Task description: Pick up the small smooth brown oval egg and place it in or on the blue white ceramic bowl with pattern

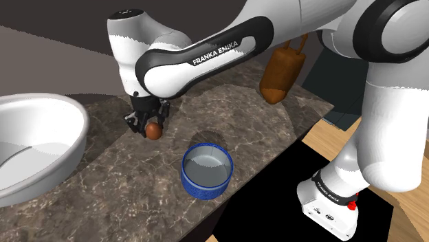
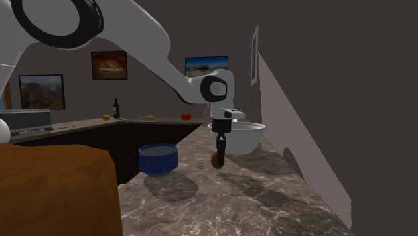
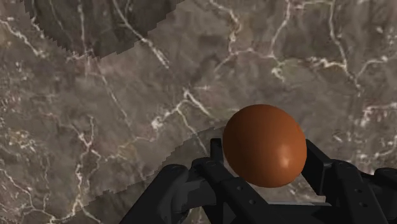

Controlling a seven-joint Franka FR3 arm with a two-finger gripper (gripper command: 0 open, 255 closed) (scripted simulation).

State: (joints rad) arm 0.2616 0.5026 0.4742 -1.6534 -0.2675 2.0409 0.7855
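Note:
My black gripper (image 1: 152, 128) is shut on a smooth brown egg (image 1: 153, 130), held a little above the marble counter. The wrist view has the egg (image 3: 264, 145) clasped between the two fingers over bare marble. A blue bowl (image 1: 206, 170) with a pale inside stands on the counter, toward the shoulder view's lower right of the egg. From the second exterior view the egg (image 2: 217, 159) hangs in the gripper (image 2: 218, 157) to the right of the blue bowl (image 2: 158, 159), about level with its rim.
A large pale basin (image 1: 38, 141) takes up the shoulder view's left edge of the counter. A brown bag-like object (image 1: 280, 72) stands at the back. The marble counter (image 1: 130, 189) ends at a black area beside the stand.

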